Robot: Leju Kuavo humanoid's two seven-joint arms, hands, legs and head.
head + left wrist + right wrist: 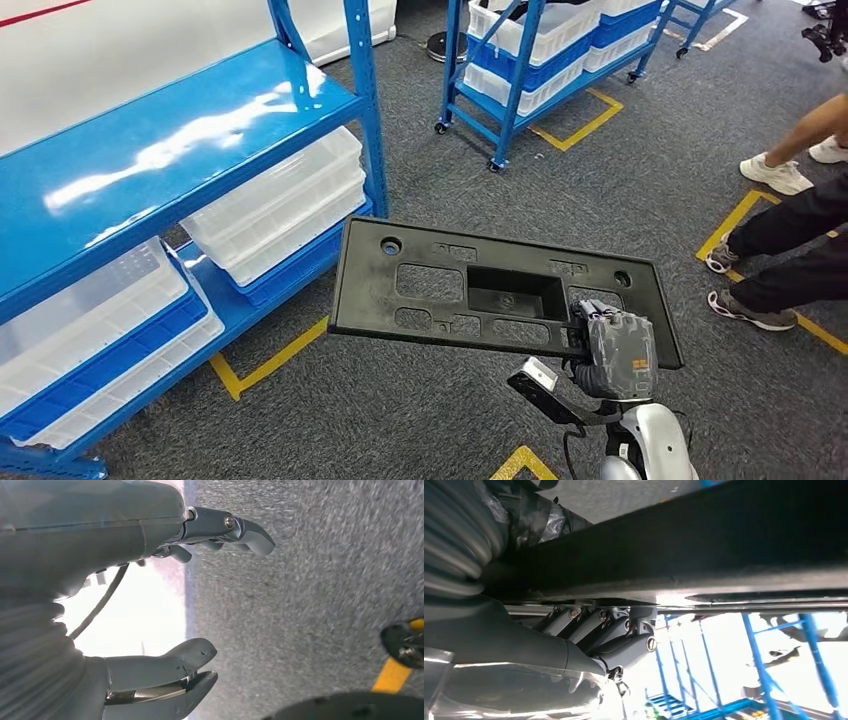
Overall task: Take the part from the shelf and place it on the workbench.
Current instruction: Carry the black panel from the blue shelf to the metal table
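The part [470, 285] is a flat black plastic panel with cut-outs and a square recess. It is held level in the air over the grey carpet, to the right of the blue shelf [170, 150]. My right hand [612, 352] grips its near right corner. In the right wrist view the panel's dark edge [704, 545] runs across the picture, with my right hand's fingers [609, 630] pressed up against it. My left hand [165, 605] hangs over the carpet with thumb and fingers apart and nothing between them.
White and blue bins [275, 205] fill the shelf's lower levels. A second blue wheeled rack [540, 60] with bins stands further back. A person's legs and shoes [770, 250] are at the right. Yellow floor tape [265, 362] marks the carpet.
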